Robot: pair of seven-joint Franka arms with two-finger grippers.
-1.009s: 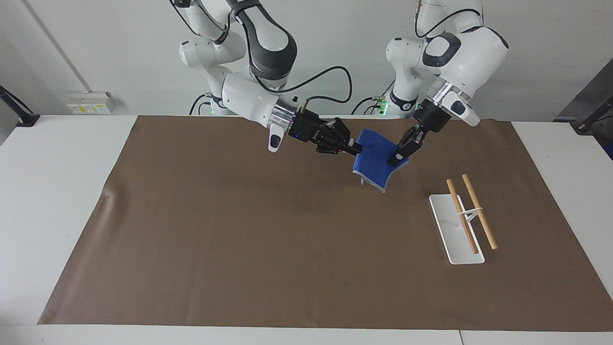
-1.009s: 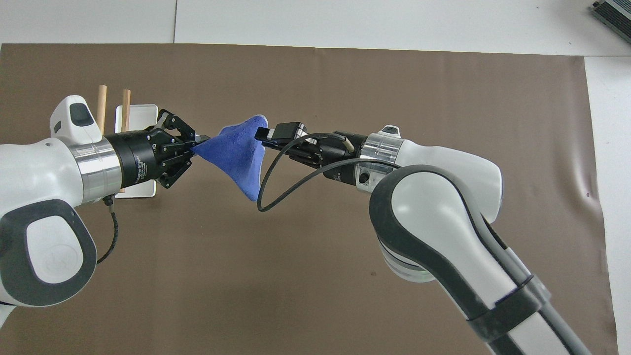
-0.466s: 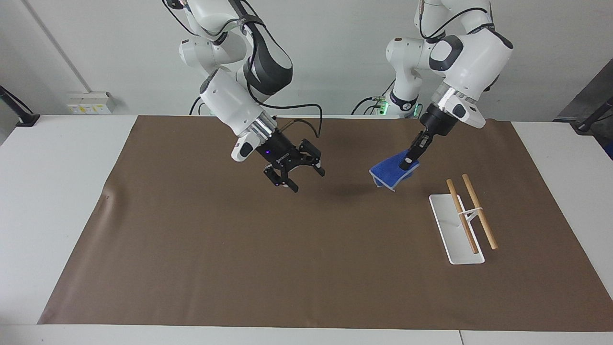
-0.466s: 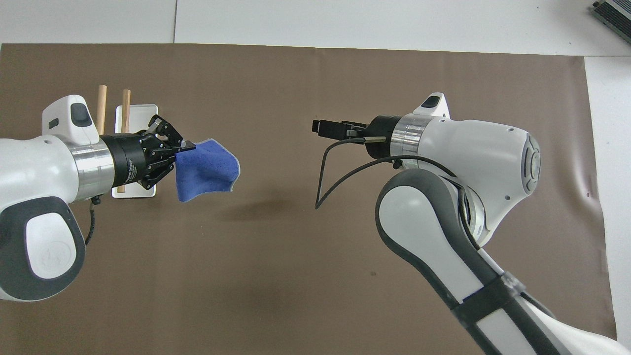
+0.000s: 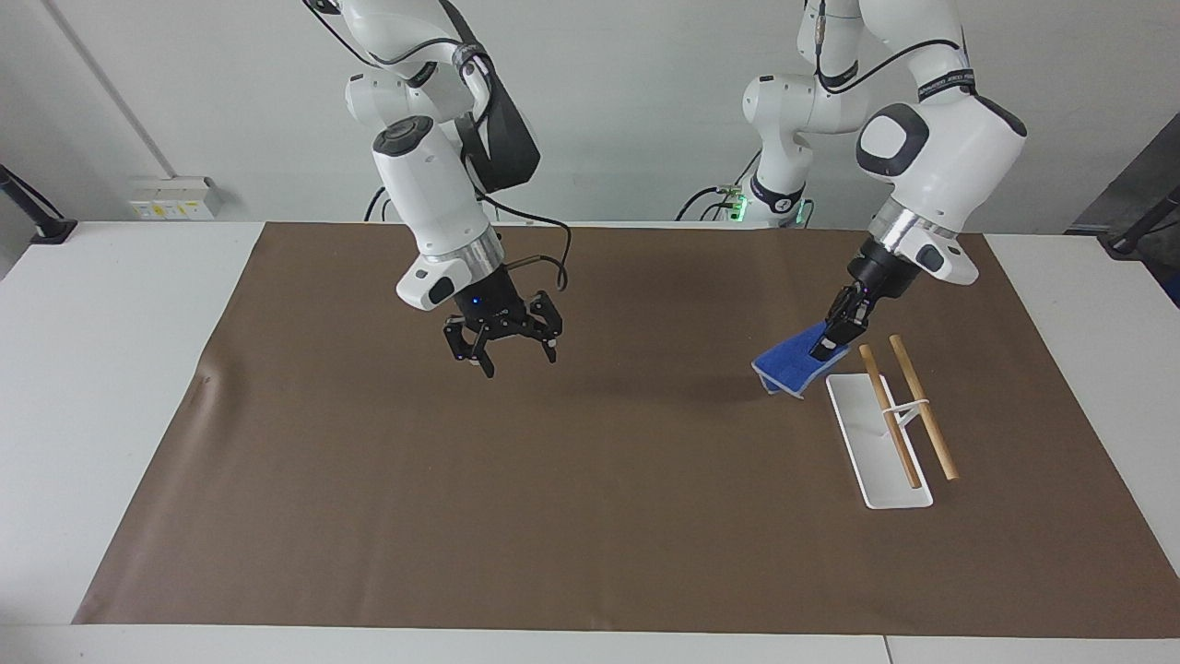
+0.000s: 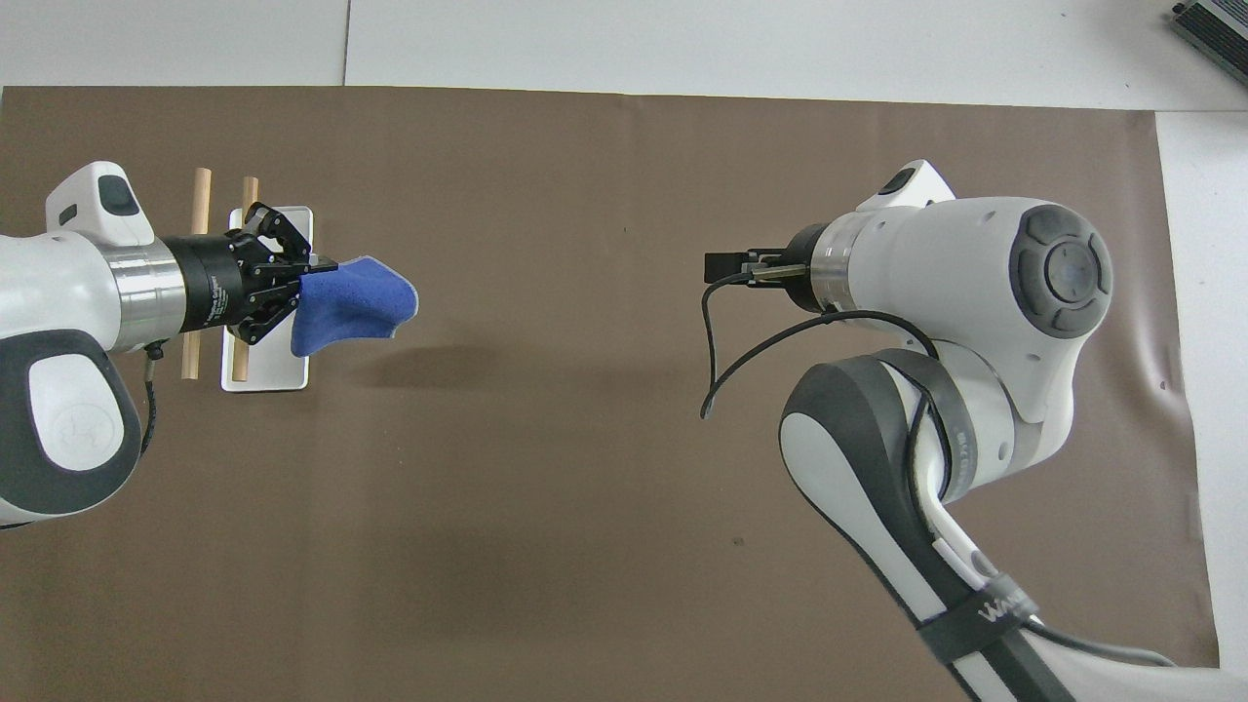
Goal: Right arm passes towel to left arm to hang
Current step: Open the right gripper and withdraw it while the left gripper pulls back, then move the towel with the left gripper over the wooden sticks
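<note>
The blue towel [image 5: 785, 366] hangs in the air from my left gripper [image 5: 820, 349], which is shut on one of its edges. It hovers just beside the rack's end nearest the robots. The rack is a white tray [image 5: 892, 491] with two wooden rods [image 5: 923, 409] raised over it. From overhead, the towel [image 6: 353, 305] droops from the left gripper [image 6: 326, 265] past the tray [image 6: 269, 376] toward the table's middle. My right gripper [image 5: 518, 363] points down over the mat at the right arm's end, open, with nothing in it. Overhead the right gripper [image 6: 721, 265] shows edge-on.
A brown mat [image 5: 590, 535] covers most of the white table [image 5: 111, 369]. A black cable [image 6: 712, 361] loops from the right wrist. The rack stands at the left arm's end of the mat.
The right gripper opened, let go of the towel and drew back toward its own end, turning to point down. The left gripper carried the towel away to beside the rack.
</note>
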